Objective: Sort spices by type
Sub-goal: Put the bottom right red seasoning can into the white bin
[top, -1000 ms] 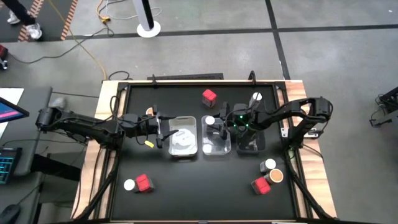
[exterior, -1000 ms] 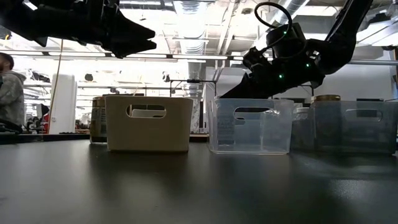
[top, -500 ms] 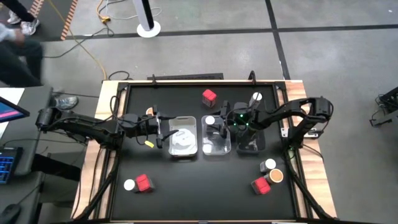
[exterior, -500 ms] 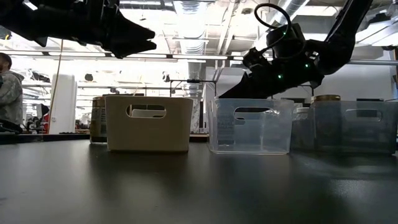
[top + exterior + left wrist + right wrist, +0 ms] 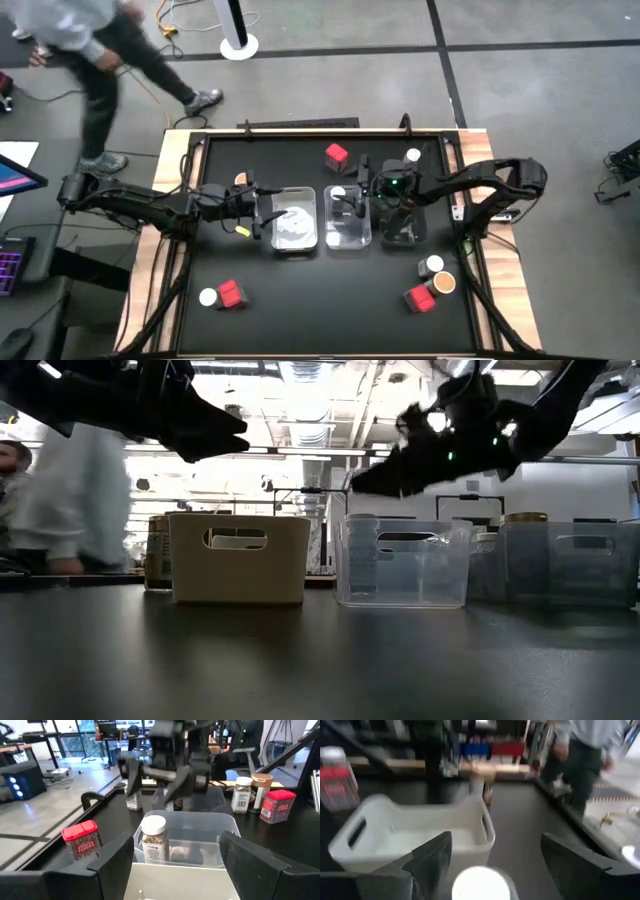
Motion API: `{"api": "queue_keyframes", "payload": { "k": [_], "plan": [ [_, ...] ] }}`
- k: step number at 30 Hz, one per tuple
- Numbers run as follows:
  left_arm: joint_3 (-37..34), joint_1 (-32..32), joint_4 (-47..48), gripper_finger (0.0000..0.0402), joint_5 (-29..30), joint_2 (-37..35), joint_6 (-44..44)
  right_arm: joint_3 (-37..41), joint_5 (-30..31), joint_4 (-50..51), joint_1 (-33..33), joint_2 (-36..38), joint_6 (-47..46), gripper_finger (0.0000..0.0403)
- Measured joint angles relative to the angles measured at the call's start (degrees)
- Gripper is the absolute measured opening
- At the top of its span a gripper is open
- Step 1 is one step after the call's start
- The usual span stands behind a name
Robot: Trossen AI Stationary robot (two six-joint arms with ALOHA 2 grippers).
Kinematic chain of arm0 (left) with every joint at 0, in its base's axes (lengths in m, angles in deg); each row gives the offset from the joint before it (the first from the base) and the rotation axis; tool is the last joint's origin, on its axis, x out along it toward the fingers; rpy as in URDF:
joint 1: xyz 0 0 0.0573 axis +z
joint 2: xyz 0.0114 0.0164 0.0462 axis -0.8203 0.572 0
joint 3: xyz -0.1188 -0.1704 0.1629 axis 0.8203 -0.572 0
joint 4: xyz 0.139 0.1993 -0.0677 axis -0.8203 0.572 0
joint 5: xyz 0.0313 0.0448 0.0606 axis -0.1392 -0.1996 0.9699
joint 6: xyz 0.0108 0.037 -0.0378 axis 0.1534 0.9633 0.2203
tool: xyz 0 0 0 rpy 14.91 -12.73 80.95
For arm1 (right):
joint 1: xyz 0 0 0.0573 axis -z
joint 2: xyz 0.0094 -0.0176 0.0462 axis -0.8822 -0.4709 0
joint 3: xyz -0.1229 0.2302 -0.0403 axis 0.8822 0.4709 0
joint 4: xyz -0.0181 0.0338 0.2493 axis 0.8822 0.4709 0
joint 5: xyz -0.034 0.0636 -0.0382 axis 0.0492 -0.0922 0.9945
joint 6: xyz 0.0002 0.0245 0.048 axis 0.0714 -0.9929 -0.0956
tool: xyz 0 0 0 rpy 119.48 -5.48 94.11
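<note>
White-lidded round spice jar is standing in the clear plastic middle tray beneath the right gripper, jaws apart and empty, risking a knock-over if they clip its lid while lifting.

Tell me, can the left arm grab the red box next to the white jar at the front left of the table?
Probably yes. The red box sits in the open beside the white-lidded jar, nothing over it. The left gripper hangs open above the white bin, holding nothing.
</note>
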Motion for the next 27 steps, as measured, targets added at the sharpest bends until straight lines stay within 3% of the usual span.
{"api": "queue_keyframes", "payload": {
  "k": [6,17,27],
  "plan": [
    [0.0,0.0,0.5,0.0284,0.0,0.0,3.1,0.0,0.0,0.9,0.0,7.1,-2.9,0.0331],
    [0.0,0.0,0.6,0.0284,0.9,0.0,2.8,0.0,1.1,16.7,0.3,14.9,-3.0,0.0331],
    [0.4,0.0,2.9,0.0284,4.1,0.0,3.7,-2.2,13.7,41.3,-4.3,25.9,-11.0,0.033]
  ]
}}
